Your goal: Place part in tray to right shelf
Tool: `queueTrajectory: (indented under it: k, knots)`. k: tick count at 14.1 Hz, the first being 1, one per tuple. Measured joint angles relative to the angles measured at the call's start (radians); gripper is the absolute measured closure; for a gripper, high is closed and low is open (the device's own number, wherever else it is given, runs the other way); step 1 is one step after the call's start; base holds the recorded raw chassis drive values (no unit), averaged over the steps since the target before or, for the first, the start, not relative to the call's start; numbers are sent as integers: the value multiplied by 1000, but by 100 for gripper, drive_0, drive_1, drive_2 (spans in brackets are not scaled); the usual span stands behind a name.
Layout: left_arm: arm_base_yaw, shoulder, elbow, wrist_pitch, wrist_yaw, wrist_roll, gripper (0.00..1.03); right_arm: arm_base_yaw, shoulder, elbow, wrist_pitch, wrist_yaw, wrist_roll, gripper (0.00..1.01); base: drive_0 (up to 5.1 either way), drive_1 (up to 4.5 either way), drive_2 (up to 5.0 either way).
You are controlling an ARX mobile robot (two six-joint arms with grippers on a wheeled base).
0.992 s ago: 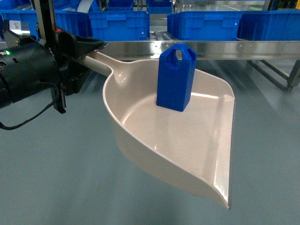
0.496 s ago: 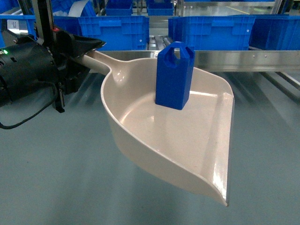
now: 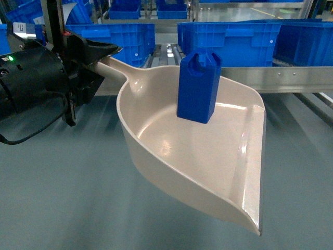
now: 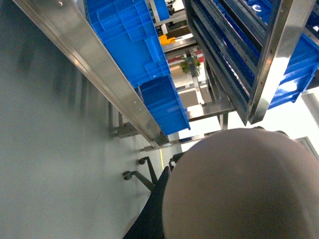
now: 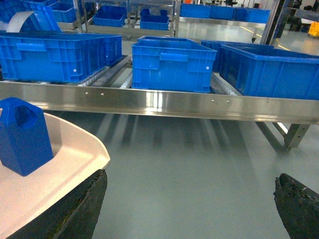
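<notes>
The left gripper (image 3: 99,52), at upper left of the head view, was clamped on the handle of the tray (image 3: 156,151), which it held above the grey floor (image 3: 57,198). The part (image 3: 199,86) stood upright on the tray's far side, near the raised back wall. Beyond it lay the right shelf (image 3: 291,78), its steel rail carrying blue crates (image 3: 229,36). The right gripper (image 5: 189,209) held nothing; its two dark fingertips (image 5: 82,211) stood wide apart.
</notes>
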Motion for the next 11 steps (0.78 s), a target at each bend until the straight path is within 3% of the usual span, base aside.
queueTrajectory:
  k: [6,11]
  knots:
    - [5,0,0,0,-3,0,89,0,3,0,0,1,0,3,107,541,-326]
    - [3,0,0,-8,-3,1,89,0,2,0,0,2,0,3,-23,409,-456]
